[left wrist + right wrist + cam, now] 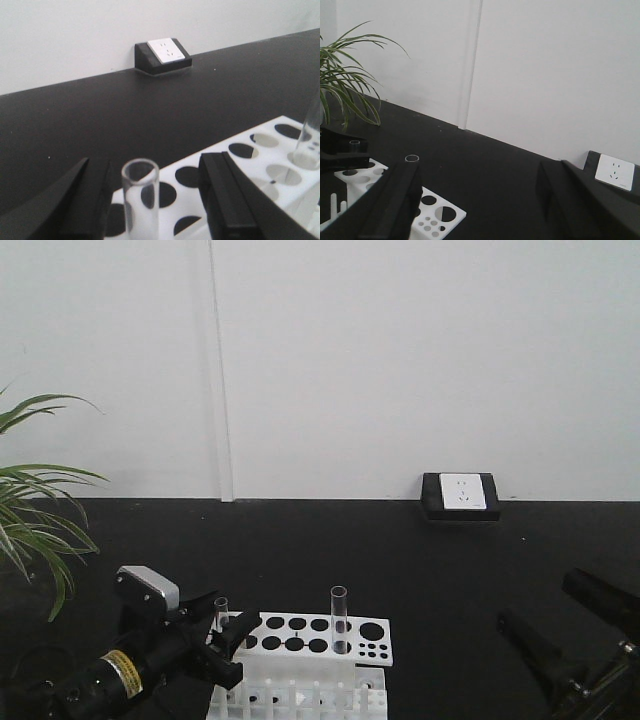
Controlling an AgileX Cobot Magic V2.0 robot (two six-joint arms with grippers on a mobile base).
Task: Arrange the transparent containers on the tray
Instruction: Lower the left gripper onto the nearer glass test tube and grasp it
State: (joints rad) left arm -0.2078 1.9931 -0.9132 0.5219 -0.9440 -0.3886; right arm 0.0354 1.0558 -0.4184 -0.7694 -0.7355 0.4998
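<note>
left pincer (152, 192), jaws apart, straddles one test tube (140, 175) standing upright in white rack (300, 635), prob. to lift it out; contact unclear. 2nd tube (339, 620) waits in same rack. right pincer (565, 628) spread, idle. yellow tray out of view.

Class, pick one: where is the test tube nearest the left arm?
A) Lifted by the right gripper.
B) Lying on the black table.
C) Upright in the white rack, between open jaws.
C: the test tube stands upright in a hole of the white rack, with the jaws of the left gripper apart on either side of it.
</note>
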